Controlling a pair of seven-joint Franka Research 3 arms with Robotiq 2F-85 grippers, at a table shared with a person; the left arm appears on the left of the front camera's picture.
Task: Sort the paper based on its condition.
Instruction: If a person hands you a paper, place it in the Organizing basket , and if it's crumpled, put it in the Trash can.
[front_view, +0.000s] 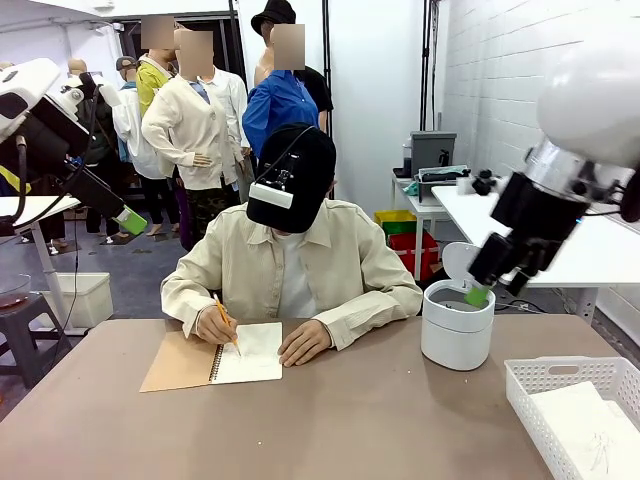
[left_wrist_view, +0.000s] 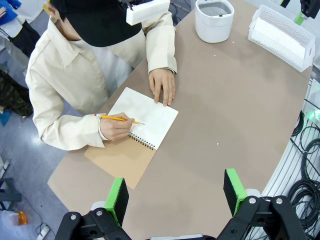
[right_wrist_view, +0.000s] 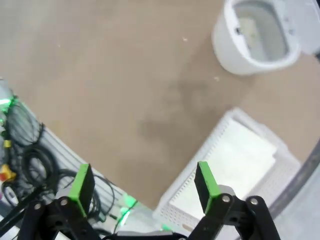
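Closest in, the white basket (front_view: 560, 375) sat at the right front corner of the brown bench (front_view: 380, 420), and the paper (front_view: 590, 430) lay flat inside it, a bit of faint scribble on the top sheet. Further back, a notebook (front_view: 245, 355) lay open with its brown cover folded out to the side, and a person was writing on the page, pencil (front_view: 226, 324) in one hand (front_view: 212, 322), other hand (front_view: 303, 343) resting on the page's edge. A white bin (front_view: 457, 325) stood right of that, lid up. The left tool (left_wrist_view: 175, 192) hung up high, fingers spread wide, nothing in them. The right tool (right_wrist_view: 142, 182) hovered above the basket and bin, also wide and empty.
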